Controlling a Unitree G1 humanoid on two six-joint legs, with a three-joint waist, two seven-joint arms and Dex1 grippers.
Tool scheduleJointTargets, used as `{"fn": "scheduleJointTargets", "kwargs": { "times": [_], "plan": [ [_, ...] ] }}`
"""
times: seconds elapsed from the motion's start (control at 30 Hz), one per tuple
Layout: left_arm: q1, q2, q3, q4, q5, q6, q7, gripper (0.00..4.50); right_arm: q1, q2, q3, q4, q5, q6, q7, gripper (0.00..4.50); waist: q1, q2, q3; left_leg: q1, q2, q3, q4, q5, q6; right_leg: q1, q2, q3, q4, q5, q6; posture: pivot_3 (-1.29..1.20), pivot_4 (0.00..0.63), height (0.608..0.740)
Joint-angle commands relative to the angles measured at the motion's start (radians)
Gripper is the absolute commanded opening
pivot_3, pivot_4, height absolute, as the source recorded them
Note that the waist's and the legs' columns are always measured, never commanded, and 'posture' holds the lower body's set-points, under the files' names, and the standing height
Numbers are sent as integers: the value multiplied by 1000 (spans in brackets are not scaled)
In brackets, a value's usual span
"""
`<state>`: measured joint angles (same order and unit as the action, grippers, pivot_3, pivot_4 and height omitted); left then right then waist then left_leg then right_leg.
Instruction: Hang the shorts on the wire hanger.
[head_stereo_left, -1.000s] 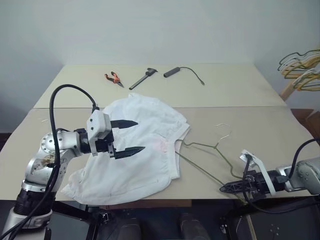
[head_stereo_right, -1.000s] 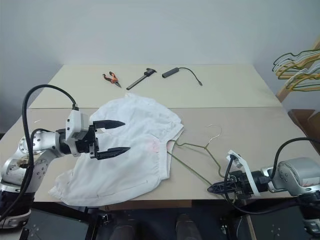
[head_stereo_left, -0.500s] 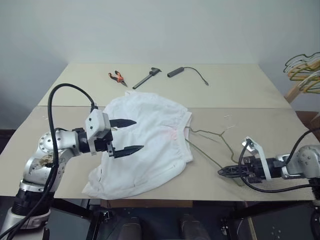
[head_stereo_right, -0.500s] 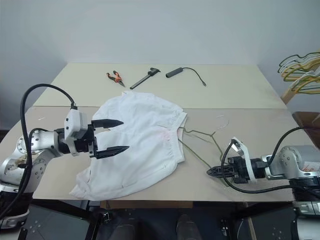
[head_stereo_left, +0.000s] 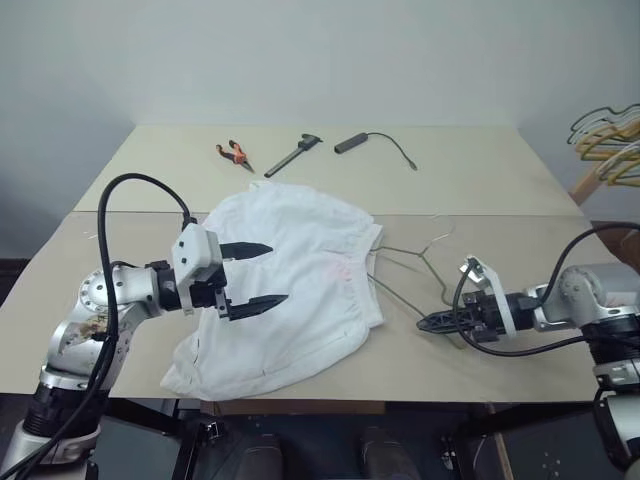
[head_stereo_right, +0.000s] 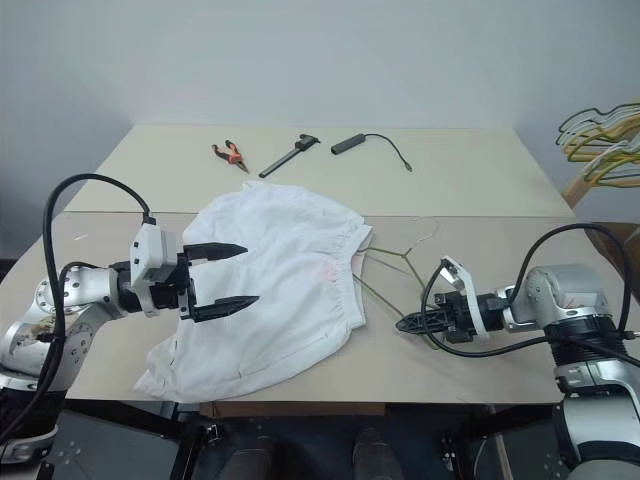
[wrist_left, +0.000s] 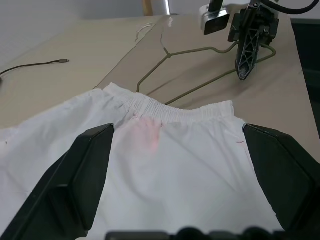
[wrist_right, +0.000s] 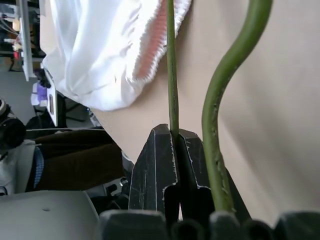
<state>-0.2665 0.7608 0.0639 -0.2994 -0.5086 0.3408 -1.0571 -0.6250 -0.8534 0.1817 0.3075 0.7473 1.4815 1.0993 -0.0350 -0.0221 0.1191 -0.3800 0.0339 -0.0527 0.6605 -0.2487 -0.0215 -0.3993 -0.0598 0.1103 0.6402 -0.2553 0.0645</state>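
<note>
On the beige table (head_stereo_left: 520, 190), seen from the head cam, the shorts (head_stereo_left: 300, 270) are spread flat, white, w/ a faint red-orange mark near the waistband. The wire hanger (head_stereo_left: 405, 262) is held with its left end inside the waistband, on the robot's right, hook pointed to the far side. The left gripper (head_stereo_left: 258, 274) is held above the shorts, fingers wide apart, nothing between them. The right gripper (head_stereo_left: 432, 322) is closed on the hanger's lower wire. Orange-handled pliers (head_stereo_left: 232, 154), a dark tool (head_stereo_left: 292, 156) and a black cable (head_stereo_left: 380, 145) are placed at the far edge.

Left wrist view: the shorts' elastic waistband and the red-orange mark (wrist_left: 147, 131) are seen between the spread fingers (wrist_left: 82, 175); the hanger lies beyond.

Right wrist view: the thin wire is pinched between the closed fingers (wrist_right: 160, 160); the shorts lie near it.
</note>
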Motion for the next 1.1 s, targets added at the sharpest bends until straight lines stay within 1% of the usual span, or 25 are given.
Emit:
{"fn": "scheduleJointTargets", "kwargs": {
  "times": [0.03,0.13,0.17,0.27,0.37,0.4,0.47,0.53,0.6,0.7,0.8,0.87,1.0,1.1],
  "plan": [
    [7,13,38,-38,0,-12,16,4478,-31,4,-9,28,-17,-53,36,0,7,0,0,-3,0,0,0,0,0,-3,0,0,1,0,0,76,58,740],
    [16,15,41,-45,-1,-13,21,4478,-95,43,-50,154,-48,-82,13,0,8,0,0,-4,0,0,0,0,0,-5,0,0,1,1,-1,89,56,740],
    [17,15,41,-47,-1,-13,23,4478,-106,48,-48,171,-53,-88,23,0,9,0,0,-4,0,0,0,0,0,-5,0,0,2,1,-2,94,51,740],
    [20,14,42,-52,-2,-11,27,4478,-97,49,1,120,-79,-135,61,0,20,0,-1,-4,0,0,0,0,0,-5,0,-1,2,1,-2,95,49,740],
    [16,14,41,-50,-1,-12,30,4478,-159,106,-48,239,-113,-155,7,0,19,0,-1,-4,0,0,0,0,0,-5,0,-1,1,1,-2,97,46,740],
    [13,14,40,-48,0,-12,30,4478,-163,110,-34,243,-121,-157,23,0,19,0,-1,-4,0,0,0,0,-1,-5,0,-1,2,2,-2,99,49,740],
    [8,15,40,-48,-1,-11,30,4478,-125,72,50,141,-125,-171,106,0,23,1,-1,-4,0,0,0,1,-1,-5,0,-1,2,2,-2,108,43,740],
    [2,19,45,-47,-4,-7,30,4478,-105,41,62,106,-118,-177,158,0,30,1,-2,-5,0,-1,0,1,-1,-5,0,-2,2,2,-2,109,43,740],
    [-2,20,47,-44,-5,-7,30,4478,-139,61,13,204,-147,-193,114,0,32,1,-2,-5,0,-1,0,1,-1,-5,0,-3,1,2,-2,103,45,740],
    [-2,19,43,-39,-4,-11,28,4478,-213,123,-25,371,-218,-246,8,0,29,0,-3,-4,0,-1,0,1,-1,-5,0,-3,2,3,-3,97,42,740],
    [-12,16,37,-35,0,-13,28,4478,-267,182,-87,465,-230,-282,-36,0,21,0,-4,-3,0,-1,0,1,-1,-5,0,-3,3,3,-4,101,41,740],
    [-21,17,37,-37,-3,-7,30,4478,-276,203,-89,458,-229,-273,-12,0,19,0,-4,-3,0,-1,0,1,-1,-5,0,-3,4,3,-4,106,40,740],
    [-16,21,44,-42,-5,-7,29,4478,-233,192,25,349,-236,-262,128,0,23,1,-4,-4,0,-1,0,1,-1,-5,0,-3,3,3,-4,119,42,740],
    [-6,23,50,-48,-6,-4,32,4478,-241,196,48,359,-252,-275,166,0,24,1,-5,-4,0,-2,0,1,-1,-5,0,-3,4,3,-4,119,42,740]
  ]
}}
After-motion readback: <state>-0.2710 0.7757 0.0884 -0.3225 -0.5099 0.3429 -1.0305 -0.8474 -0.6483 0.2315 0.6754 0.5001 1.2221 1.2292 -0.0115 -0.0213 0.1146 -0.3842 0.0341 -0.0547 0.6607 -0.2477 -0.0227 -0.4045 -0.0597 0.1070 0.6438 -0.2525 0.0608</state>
